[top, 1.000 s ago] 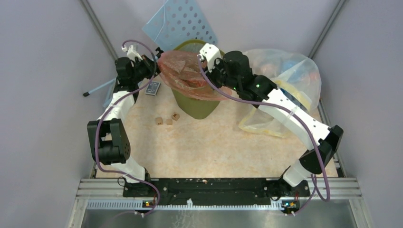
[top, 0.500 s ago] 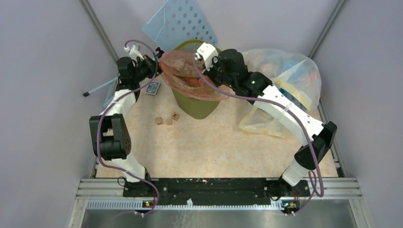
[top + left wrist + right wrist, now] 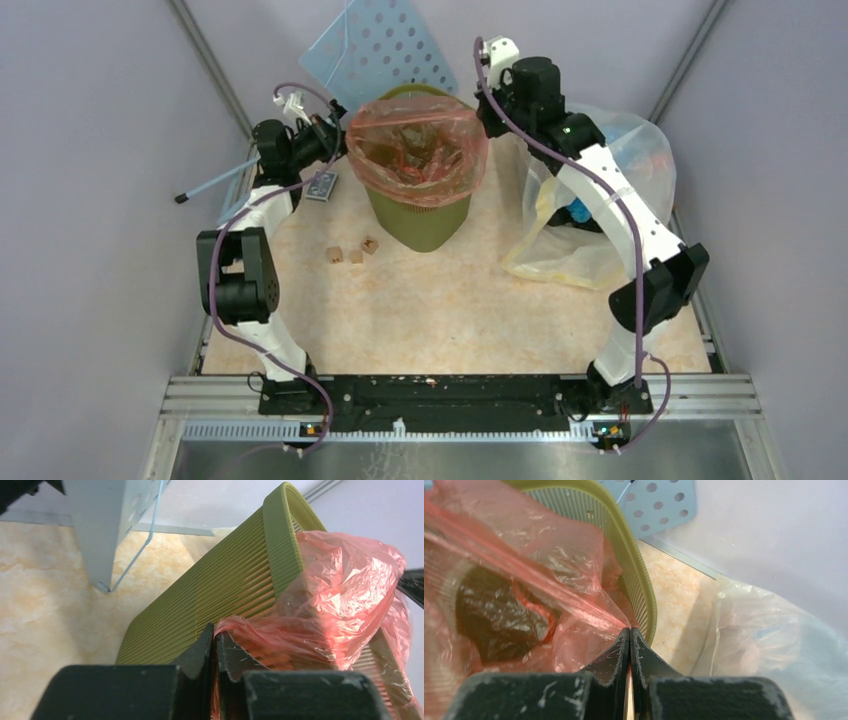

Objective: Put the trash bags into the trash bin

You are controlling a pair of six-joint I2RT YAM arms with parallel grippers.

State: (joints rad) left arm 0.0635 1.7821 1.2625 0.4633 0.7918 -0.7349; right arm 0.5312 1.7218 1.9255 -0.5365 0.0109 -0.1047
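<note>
The orange-red trash bag [image 3: 417,152] is stretched open across the mouth of the olive-green trash bin [image 3: 417,222], its film draped over the rim. My left gripper [image 3: 335,139] is shut on the bag's left edge beside the bin's left side; the pinched film shows in the left wrist view [image 3: 280,635] against the bin's ribbed wall [image 3: 210,600]. My right gripper [image 3: 487,112] is shut on the bag's right edge at the bin's far right rim; the right wrist view shows the film [image 3: 574,605] pulled taut into the jaws over the rim [image 3: 644,605].
A large clear bag of colourful items [image 3: 590,200] lies right of the bin. A pale blue perforated panel [image 3: 385,45] leans behind it. Small wooden blocks [image 3: 350,250] and a dark card [image 3: 322,186] lie left of the bin, and a stick [image 3: 210,185] at the left wall.
My right gripper has swung from the bin's near-middle to its far right, pulling the bag wide open over the rim. My left gripper shifted slightly right and back, still holding.
</note>
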